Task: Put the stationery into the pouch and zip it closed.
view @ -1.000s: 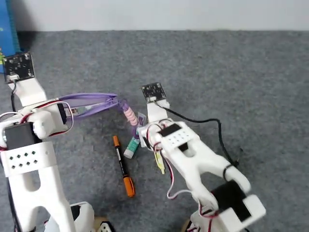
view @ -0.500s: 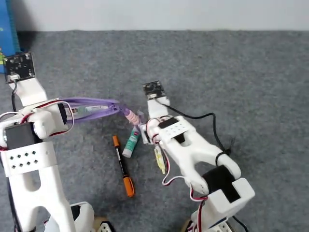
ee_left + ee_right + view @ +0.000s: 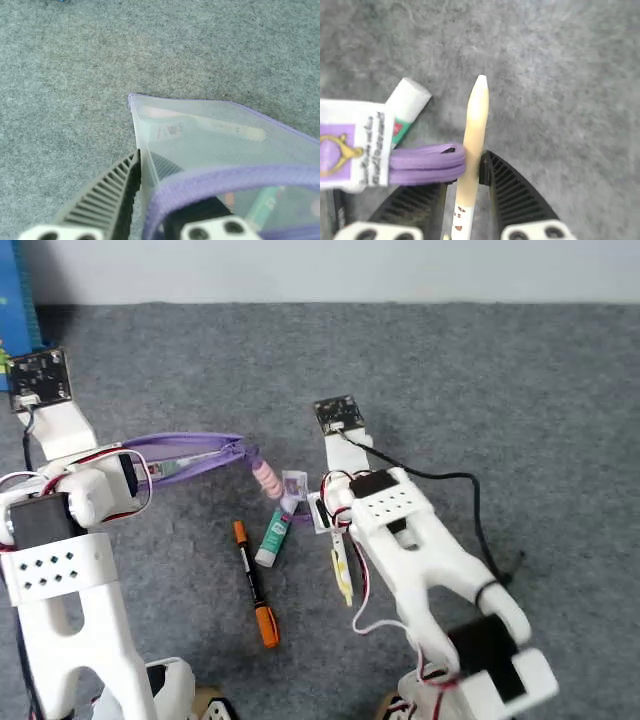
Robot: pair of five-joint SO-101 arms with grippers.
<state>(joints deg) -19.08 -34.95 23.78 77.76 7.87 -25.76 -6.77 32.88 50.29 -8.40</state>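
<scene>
My left gripper (image 3: 150,172) is shut on one end of the clear mesh pouch (image 3: 215,145), which has a purple edge and pale items inside. From above, the pouch (image 3: 190,453) hangs off the table at my left gripper (image 3: 150,468). Its other end carries a pink charm (image 3: 266,478) and a paper tag (image 3: 294,485). My right gripper (image 3: 469,152) is shut on a cream yellow pen (image 3: 476,115), with the pouch's purple strap (image 3: 425,162) pressed against one finger. On the carpet lie a green and white glue stick (image 3: 272,538) and an orange marker (image 3: 252,585).
Grey carpet (image 3: 480,390) covers the table. The right arm's black cable (image 3: 470,510) trails on its far side. A blue object (image 3: 15,300) stands at the back left corner.
My right gripper has shifted right and slightly back, carrying the yellow pen. The pouch's tag end dipped, then rose again. The left arm has kept still.
</scene>
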